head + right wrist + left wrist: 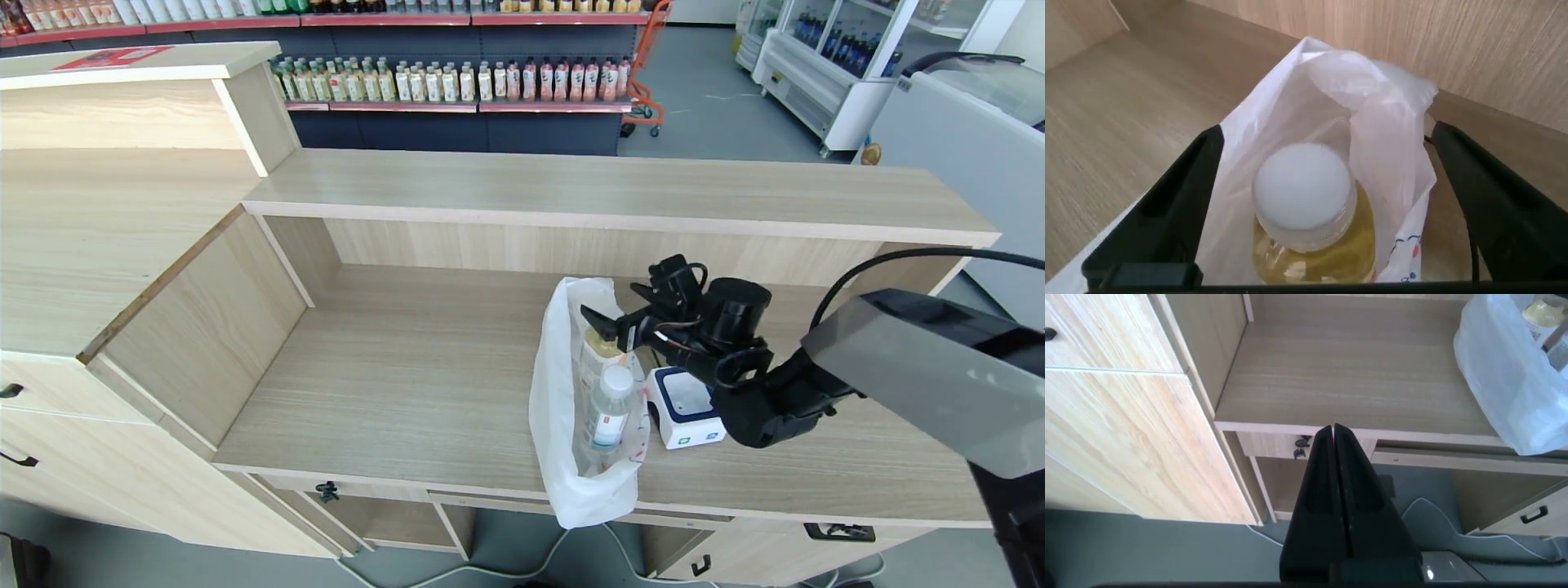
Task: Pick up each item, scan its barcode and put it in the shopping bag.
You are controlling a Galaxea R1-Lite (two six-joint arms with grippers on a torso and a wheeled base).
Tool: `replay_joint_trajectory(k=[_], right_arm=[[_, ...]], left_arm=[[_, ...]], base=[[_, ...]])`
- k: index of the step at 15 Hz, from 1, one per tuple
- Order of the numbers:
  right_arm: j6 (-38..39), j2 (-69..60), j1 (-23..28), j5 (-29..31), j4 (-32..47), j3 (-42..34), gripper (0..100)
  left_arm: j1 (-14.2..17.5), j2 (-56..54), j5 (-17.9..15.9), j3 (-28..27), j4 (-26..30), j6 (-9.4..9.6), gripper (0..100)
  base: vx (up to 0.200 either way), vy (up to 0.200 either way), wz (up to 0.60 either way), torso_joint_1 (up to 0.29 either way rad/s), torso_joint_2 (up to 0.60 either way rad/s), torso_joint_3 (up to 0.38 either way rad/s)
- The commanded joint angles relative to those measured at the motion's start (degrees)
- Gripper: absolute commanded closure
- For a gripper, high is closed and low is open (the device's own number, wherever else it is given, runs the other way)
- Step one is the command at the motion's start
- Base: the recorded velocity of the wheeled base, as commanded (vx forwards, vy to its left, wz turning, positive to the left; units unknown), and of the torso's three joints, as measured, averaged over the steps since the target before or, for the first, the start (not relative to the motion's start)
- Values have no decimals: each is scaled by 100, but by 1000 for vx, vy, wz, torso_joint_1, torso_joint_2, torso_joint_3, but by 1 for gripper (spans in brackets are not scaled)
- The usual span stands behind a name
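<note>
"So, how far along is the checkout run?"

"Late, by the look of it. The two goods on view, a yellow drink bottle (1302, 204) and a clear bottle (612, 408), both stand upright inside the white shopping bag (555, 392) on the wooden counter (392, 384). Whether their barcodes are scanned, the frame cannot say."

"And the arms?"

"The right claw (1327, 135) hovers over the bag's mouth, spread wide, one finger either side of the yellow bottle's white cap and touching neither side of it. It holds nothing, and I read the bottle as delivered, since it stands on its own. The left claw (1333, 433) hangs out in front of the counter's edge, above its top, pinched closed on nothing."

"What sits by the bag?"

"The scanner (686, 404), a small white box with a blue face, just beside the bag on the robot's right, under the right arm."

"What is left to do?"

"Judging from this alone, little: lift the right arm clear of the bag. Any further goods would each need a pick, a pass over the scanner and a drop into the bag. The two bottles there are close together, the yellow one at the far side and the clear one nearer the counter's front edge."
</note>
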State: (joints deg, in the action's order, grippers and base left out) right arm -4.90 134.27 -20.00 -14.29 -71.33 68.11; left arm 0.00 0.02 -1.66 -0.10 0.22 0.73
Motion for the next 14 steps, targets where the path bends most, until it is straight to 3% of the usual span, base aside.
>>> replay_joint_trajectory(k=[1, 2, 5, 8, 9, 10, 11, 12, 13, 14], right_arm=[[288, -1324, 14, 40, 400, -377, 0], [314, -2309, 137, 356, 954, -896, 0], [367, -5103, 366, 2264, 3301, -2794, 0], [648, -7248, 629, 2668, 3995, -4649, 0], [657, -7696, 708, 3301, 4267, -4895, 0], [692, -7881, 656, 3494, 4478, -4921, 0], [736, -8514, 647, 3573, 5533, -4710, 0], [780, -8645, 691, 3600, 5885, -4596, 0], [1140, -8962, 893, 3784, 6931, -4288, 0], [1281, -9226, 955, 3855, 7467, -4130, 0]], left_arm=[[0, -2, -1, 1, 4, -3, 100], [0, -2, -1, 1, 4, -3, 100], [0, -2, -1, 1, 4, -3, 100], [0, -2, -1, 1, 4, -3, 100], [0, -2, -1, 1, 4, -3, 100], [0, -2, -1, 1, 4, -3, 100], [0, -2, -1, 1, 4, -3, 100], [0, -2, -1, 1, 4, -3, 100], [0, -2, -1, 1, 4, -3, 100], [0, -2, -1, 1, 4, -3, 100]], base=[[0, 0, 0, 0, 0, 0], [0, 0, 0, 0, 0, 0], [0, 0, 0, 0, 0, 0], [0, 0, 0, 0, 0, 0], [0, 0, 0, 0, 0, 0], [0, 0, 0, 0, 0, 0], [0, 0, 0, 0, 0, 0], [0, 0, 0, 0, 0, 0], [0, 0, 0, 0, 0, 0], [0, 0, 0, 0, 0, 0]])
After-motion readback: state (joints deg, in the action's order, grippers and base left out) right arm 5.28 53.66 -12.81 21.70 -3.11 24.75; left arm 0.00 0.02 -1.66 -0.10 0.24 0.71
